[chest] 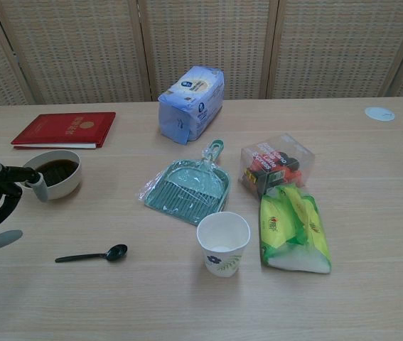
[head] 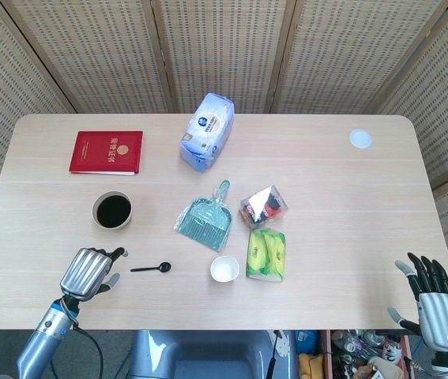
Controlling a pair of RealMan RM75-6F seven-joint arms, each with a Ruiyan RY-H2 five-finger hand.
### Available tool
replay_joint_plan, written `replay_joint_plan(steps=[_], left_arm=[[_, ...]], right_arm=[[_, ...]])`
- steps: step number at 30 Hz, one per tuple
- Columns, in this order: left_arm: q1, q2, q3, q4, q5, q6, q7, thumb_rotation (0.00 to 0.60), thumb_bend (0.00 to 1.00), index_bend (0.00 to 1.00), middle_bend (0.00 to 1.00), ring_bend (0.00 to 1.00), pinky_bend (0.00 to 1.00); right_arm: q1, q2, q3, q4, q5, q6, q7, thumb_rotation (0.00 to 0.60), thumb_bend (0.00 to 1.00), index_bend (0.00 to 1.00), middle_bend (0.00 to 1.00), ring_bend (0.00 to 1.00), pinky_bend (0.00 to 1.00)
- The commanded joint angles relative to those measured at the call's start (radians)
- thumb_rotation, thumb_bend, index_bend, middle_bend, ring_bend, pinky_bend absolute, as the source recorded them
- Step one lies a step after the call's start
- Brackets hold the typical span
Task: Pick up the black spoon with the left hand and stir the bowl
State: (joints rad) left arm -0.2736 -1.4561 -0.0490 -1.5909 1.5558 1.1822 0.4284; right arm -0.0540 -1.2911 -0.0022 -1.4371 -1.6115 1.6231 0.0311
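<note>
Spoon (head: 152,268) untouched, lower left; cup (head: 224,268) right of it, bowl (head: 112,211) above.
Spoon lies horizontal, scoop end right; left hand (head: 86,273) empty, fingers spread; right hand (head: 434,301) likewise.

On the tabletop (head: 342,197), the bowl (head: 112,211) sits left of the dustpan (head: 205,221), with the booklet (head: 106,151) behind it. The spoon (head: 152,268) lies in front of the bowl, its handle pointing left toward the left hand (head: 89,272) just beside it. Right of the spoon stands the paper cup (head: 224,268), then the snack bag (head: 266,253), the clear box (head: 264,207) behind that. The tissue pack (head: 207,131) lies behind the dustpan.
</note>
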Motion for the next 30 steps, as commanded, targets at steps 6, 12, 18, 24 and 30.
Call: replay_joint_plan(steps=[6,12,18,24,30], left_arm=[[-0.053,-0.079,-0.02,0.063,-0.119,-0.1,0.085,0.6,0.32,0.39,0.72,0.67,0.7],[-0.075,-0.124,-0.029,0.105,-0.193,-0.14,0.114,0.6,0.32,0.41,0.72,0.67,0.7],[-0.098,-0.164,-0.035,0.139,-0.252,-0.168,0.141,0.6,0.34,0.43,0.72,0.67,0.7],[-0.116,-0.191,-0.033,0.16,-0.292,-0.185,0.16,0.6,0.38,0.44,0.72,0.67,0.7],[-0.128,-0.207,-0.029,0.176,-0.319,-0.194,0.17,0.6,0.38,0.44,0.72,0.67,0.7]], right_arm=[[-0.001,-0.001,0.0,0.007,0.005,-0.005,0.004,0.6,0.24,0.22,0.16,0.02,0.06],[-0.004,-0.001,-0.001,0.009,0.011,-0.006,0.003,0.6,0.24,0.22,0.16,0.02,0.06],[-0.005,-0.001,-0.001,0.009,0.013,-0.008,0.002,0.6,0.24,0.22,0.17,0.02,0.06],[-0.009,0.0,-0.001,0.01,0.02,-0.009,0.002,0.6,0.24,0.22,0.17,0.02,0.06],[-0.014,0.001,-0.002,0.01,0.025,-0.007,0.002,0.6,0.24,0.22,0.17,0.02,0.06]])
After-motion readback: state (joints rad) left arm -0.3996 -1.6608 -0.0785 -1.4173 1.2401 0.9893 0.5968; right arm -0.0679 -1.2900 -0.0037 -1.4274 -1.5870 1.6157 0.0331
